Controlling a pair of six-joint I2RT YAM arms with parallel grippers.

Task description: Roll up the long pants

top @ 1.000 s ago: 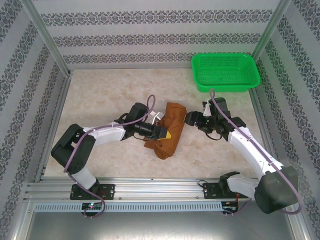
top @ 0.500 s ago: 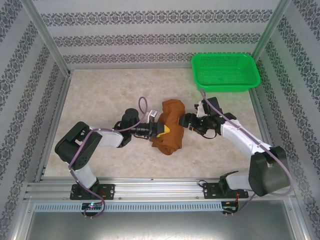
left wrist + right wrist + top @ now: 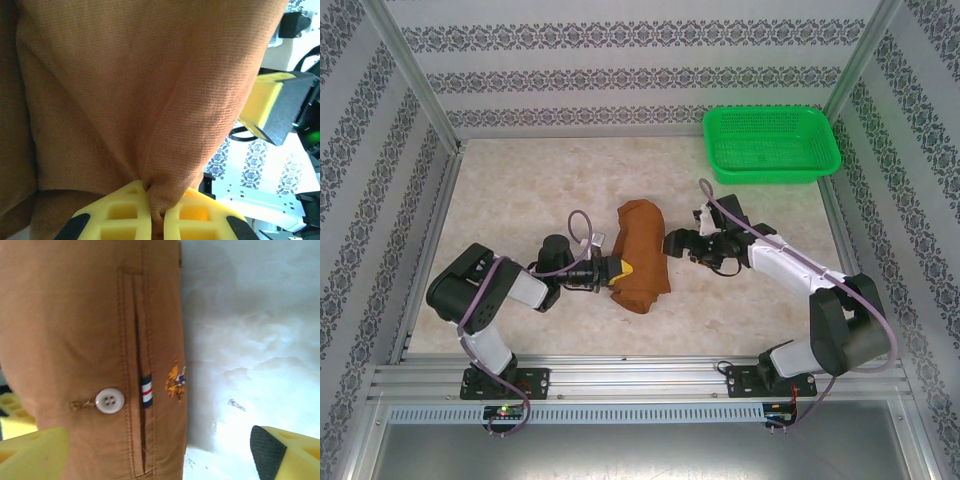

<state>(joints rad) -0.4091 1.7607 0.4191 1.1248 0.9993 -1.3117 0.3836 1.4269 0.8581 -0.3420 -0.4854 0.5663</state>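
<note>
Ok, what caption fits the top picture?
Left gripper pinching the rolled long pants, right gripper open at their other side.

From high above and behind the arm bases, looking down and forward over the whole counter [image 3: 520, 190], far enough off to take in both arms and the pants [image 3: 640, 255] mid-counter. From the left wrist, pressed close against the pants along the left end effector [image 3: 155, 212], facing across the cloth toward the right arm beyond. From the right wrist, near too, looking past the right end effector [image 3: 160, 455] onto pants and bare counter; pants common to all three.
</note>
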